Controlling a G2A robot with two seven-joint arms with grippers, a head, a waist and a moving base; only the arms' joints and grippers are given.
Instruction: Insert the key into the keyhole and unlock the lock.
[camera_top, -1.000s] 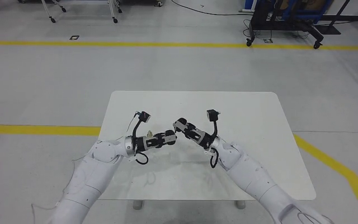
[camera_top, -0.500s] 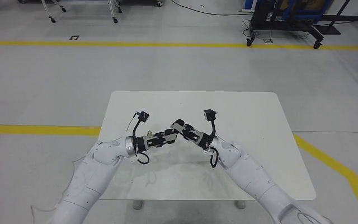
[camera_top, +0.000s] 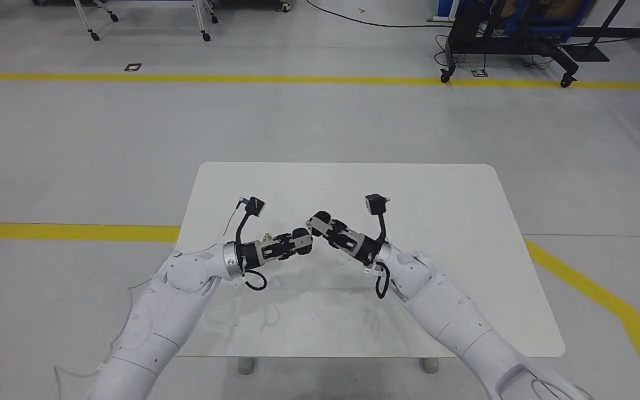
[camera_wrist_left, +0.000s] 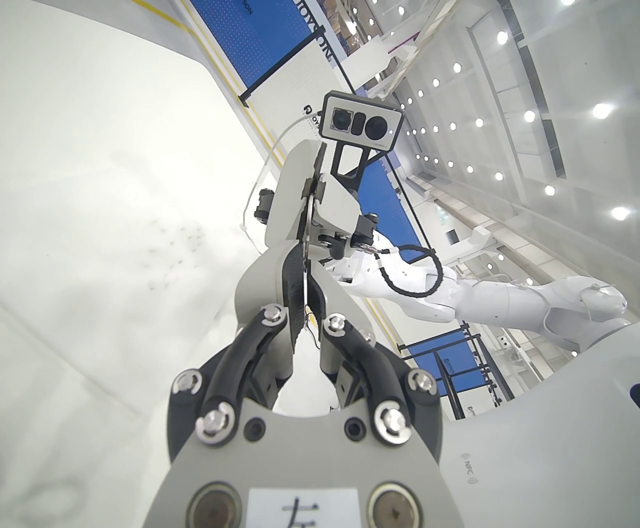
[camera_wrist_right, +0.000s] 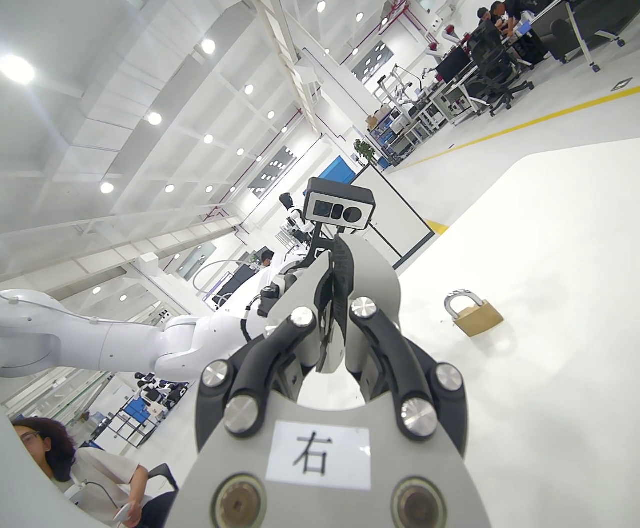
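Observation:
My left gripper (camera_wrist_left: 301, 257) is shut on a thin metal sliver, apparently the key (camera_wrist_left: 304, 292), with a fine wire hanging beside it. My right gripper (camera_wrist_right: 339, 252) has its dark pads pressed together, and what sits between them is hidden. In the top view the left gripper (camera_top: 302, 239) and the right gripper (camera_top: 317, 222) meet tip to tip above the middle of the white table (camera_top: 450, 200). A brass padlock (camera_wrist_right: 473, 316) with a silver shackle stands upright on the table, off to the side of the right gripper.
The tabletop (camera_wrist_right: 550, 240) around the padlock is bare white. Each wrist camera (camera_wrist_left: 361, 124) faces the other arm at close range. A seated person (camera_wrist_right: 75, 465) is beyond the table edge, away from the task's things.
Both grippers have shifted slightly left together and stay tip to tip. The padlock has not moved.

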